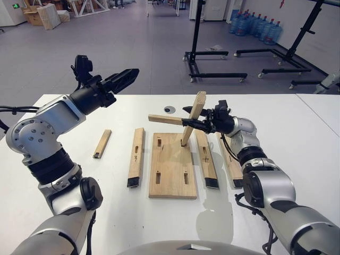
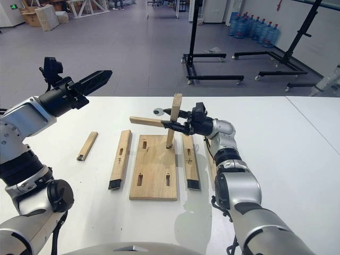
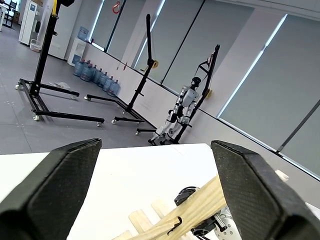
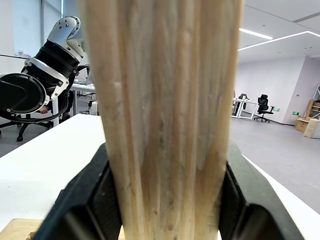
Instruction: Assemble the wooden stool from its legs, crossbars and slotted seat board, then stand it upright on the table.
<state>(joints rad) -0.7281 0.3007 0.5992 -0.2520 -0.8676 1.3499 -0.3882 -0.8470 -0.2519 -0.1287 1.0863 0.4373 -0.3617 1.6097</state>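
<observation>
Left eye view: my right gripper [image 1: 195,125] clamps the pale wooden stool leg [image 1: 198,105], tilted top-right, its foot at the far-right slot of the flat slotted wooden seat board [image 1: 171,172], nearer this arm; my left gripper [image 1: 132,73] gapes open, well apart.

Pale-grained seat board [image 1: 172,167] with dark slots on white table [image 1: 297,143]; flat legs [image 1: 136,156] beside the board tan with black tips; tilted leg [image 1: 198,103] above it streaky tan; left gripper [image 1: 133,73], right gripper [image 1: 188,117] black.

Grey floor [image 1: 133,42], black wheeled stands [image 1: 197,32], blue water bottles [image 1: 256,25], cardboard boxes [image 1: 49,16], tall windows [image 3: 280,90]
</observation>
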